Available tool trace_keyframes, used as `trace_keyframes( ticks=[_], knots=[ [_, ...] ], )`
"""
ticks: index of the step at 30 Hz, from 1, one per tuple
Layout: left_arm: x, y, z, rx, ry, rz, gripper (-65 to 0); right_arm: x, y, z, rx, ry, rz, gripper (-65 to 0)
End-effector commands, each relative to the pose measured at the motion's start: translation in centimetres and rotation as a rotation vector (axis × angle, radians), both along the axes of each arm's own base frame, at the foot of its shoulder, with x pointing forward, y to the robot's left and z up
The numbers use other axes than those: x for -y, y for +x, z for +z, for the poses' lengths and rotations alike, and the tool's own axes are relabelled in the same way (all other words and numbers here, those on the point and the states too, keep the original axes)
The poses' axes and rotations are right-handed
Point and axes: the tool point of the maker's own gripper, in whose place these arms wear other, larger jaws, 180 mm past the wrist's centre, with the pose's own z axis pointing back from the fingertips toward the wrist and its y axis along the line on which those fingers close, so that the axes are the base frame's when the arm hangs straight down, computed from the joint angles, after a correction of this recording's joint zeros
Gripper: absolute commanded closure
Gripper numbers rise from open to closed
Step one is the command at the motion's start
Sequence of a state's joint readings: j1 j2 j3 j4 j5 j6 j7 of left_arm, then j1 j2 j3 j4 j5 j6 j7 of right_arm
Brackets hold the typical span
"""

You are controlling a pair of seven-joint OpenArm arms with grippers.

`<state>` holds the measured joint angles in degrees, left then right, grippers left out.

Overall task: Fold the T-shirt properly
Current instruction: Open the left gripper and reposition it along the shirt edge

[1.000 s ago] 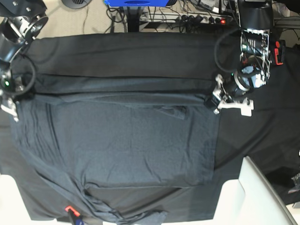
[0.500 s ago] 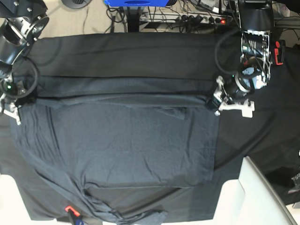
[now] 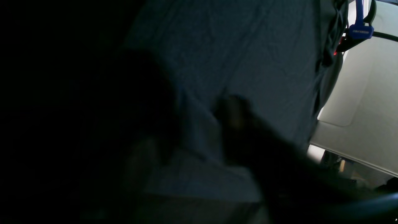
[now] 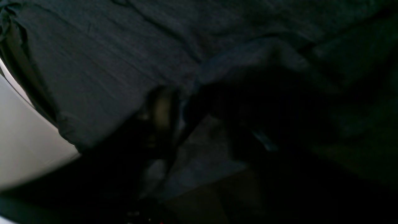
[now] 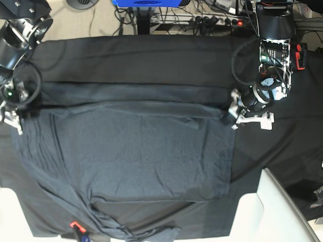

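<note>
At the T-shirt's [image 5: 136,151] upper corners, both arms' jaws look parted, grip unclear.

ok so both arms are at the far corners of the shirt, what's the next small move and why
Probably lift both pincers clear: the left pincer and right pincer sit at the ends of the T-shirt far fold, which already lies flat.

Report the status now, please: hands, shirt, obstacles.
Left hand and right hand low at opposite T-shirt edges; grip unclear. T-shirt spread flat on the black tablecloth, far edge folded over. Nothing blocking.
</note>
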<state>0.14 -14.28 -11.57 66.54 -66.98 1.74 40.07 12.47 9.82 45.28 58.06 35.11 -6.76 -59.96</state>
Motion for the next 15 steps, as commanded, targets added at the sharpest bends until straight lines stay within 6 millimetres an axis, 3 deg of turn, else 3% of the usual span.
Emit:
trace_keyframes(
  ticks=[1,2,5,7,11,15],
  knots=[
    [-0.4,1.3,1.6,0.054,0.002,0.006,-34.1,1.0,1.6,1.8,0.078,-0.02,0.006,-39.9],
    [-0.4,1.6,2.0,0.068,0.005,0.004,-39.5,0.8,2.2,2.5,0.131,-0.02,0.026,-43.1],
    [-1.0,2.6,4.3,0.139,0.016,0.018,-55.1,1.0,3.0,5.0,0.282,-0.035,0.056,-41.3],
    [-2.0,3.3,6.3,0.2,0.021,0.054,-60.2,1.6,3.5,7.0,0.354,-0.068,0.051,-40.5],
    [-4.4,2.9,9.9,0.298,0.06,0.11,-60.9,2.5,2.9,10.0,0.433,-0.159,0.07,-41.1],
    [-5.5,-0.2,10.6,0.3,0.12,0.112,-60.9,2.7,0.1,10.6,0.452,-0.249,0.152,-40.7]
  ],
)
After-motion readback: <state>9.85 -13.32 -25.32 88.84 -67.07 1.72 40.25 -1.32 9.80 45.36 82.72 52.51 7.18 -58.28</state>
